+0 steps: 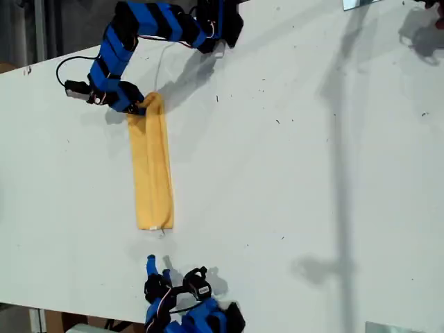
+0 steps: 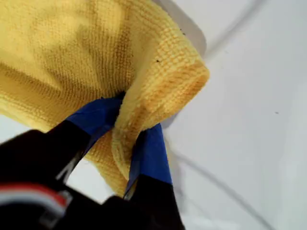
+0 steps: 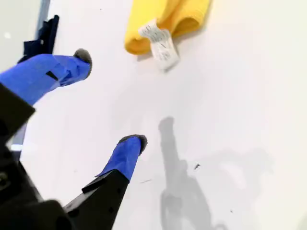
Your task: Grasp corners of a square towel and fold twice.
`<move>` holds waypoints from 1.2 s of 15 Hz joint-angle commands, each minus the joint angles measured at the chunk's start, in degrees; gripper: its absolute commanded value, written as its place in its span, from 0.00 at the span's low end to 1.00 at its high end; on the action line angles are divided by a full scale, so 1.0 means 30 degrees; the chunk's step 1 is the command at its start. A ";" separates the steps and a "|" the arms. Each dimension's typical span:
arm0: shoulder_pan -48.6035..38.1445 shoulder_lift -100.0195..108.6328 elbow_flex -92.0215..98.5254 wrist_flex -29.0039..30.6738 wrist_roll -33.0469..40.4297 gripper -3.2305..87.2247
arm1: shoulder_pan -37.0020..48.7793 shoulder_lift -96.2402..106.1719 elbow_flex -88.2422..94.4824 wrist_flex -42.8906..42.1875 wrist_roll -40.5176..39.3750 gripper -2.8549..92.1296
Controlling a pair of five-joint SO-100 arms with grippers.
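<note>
Pinching towel (image 1: 152, 166), my first gripper (image 2: 129, 129); my second gripper (image 3: 110, 98) agape, empty; white table (image 1: 312, 173).

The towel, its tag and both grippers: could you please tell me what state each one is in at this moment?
towel: folded into a narrow strip, lying flat on the table, one end pinched and lifted.
white tag: sticking out at the free end, resting on the table.
my first gripper: shut on the towel's end.
my second gripper: open, empty, short of the tag end.

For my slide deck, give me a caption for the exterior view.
My first gripper pinches one end of the folded towel; my second gripper waits open.
</note>
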 commanded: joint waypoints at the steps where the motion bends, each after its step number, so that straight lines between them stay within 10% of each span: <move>1: 0.1025 0.8818 0.2256 0.4717 -0.1289 0.34 | 0.1289 0.3164 0.2900 -0.1172 0.0674 0.03; 3: 0.1611 1.3184 0.2197 0.9229 -0.1992 0.30 | 0.1055 0.5127 0.4424 -0.1846 0.1172 0.03; 10: 0.2344 1.3184 0.5303 0.8643 -0.4600 0.27 | -0.2402 1.1191 0.5596 -0.2227 0.1289 0.03; 18: 0.2959 1.3184 0.5508 0.8613 -0.5068 0.25 | -0.6738 0.5859 -0.8174 -0.1436 0.0381 0.03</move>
